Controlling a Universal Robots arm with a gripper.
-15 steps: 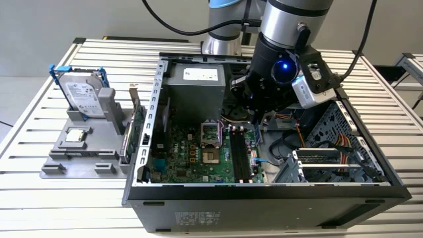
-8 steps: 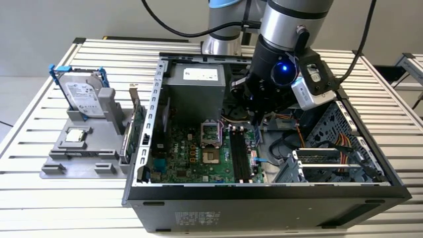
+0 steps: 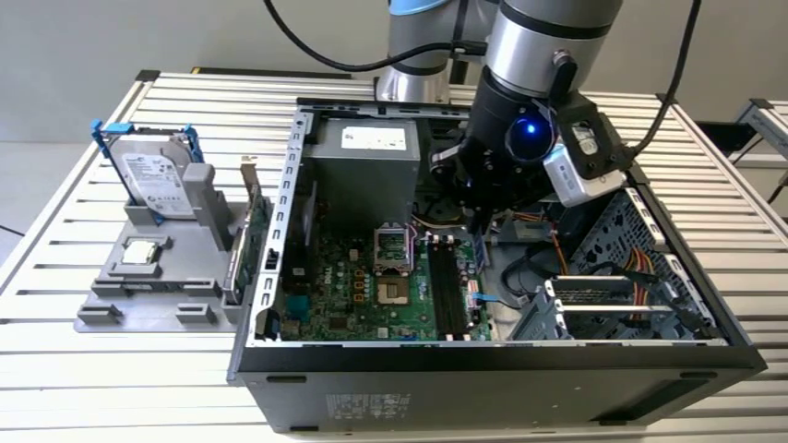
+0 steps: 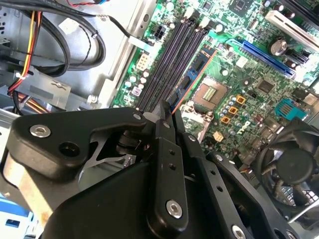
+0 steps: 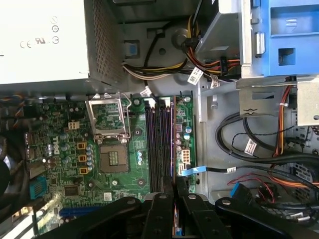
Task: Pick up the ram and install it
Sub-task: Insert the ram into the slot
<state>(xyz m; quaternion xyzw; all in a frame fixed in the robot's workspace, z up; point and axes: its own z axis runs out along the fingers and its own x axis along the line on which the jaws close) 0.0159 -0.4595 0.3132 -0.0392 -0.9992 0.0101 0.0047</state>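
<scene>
My gripper (image 3: 483, 224) hangs inside the open computer case (image 3: 493, 355), just above the far end of the black memory slots (image 3: 449, 288). Its fingers (image 4: 167, 124) are shut on the ram (image 4: 195, 74), a thin dark strip seen almost edge-on, which points down toward the slots (image 4: 167, 64). In the first wrist view the gripper (image 5: 174, 188) sits over one end of the slots (image 5: 159, 144), and a sliver of the ram (image 5: 174, 226) shows between the fingers. I cannot tell whether the ram touches a slot.
The grey power supply (image 3: 364, 175) stands beside the gripper, and the processor socket (image 3: 388, 247) lies next to the slots. Cables (image 5: 249, 149) and a drive cage (image 3: 628, 277) crowd the exterior view's right. Outside the case stand a grey holder (image 3: 154, 295), a hard drive (image 3: 158, 180) and a green card (image 3: 253, 235).
</scene>
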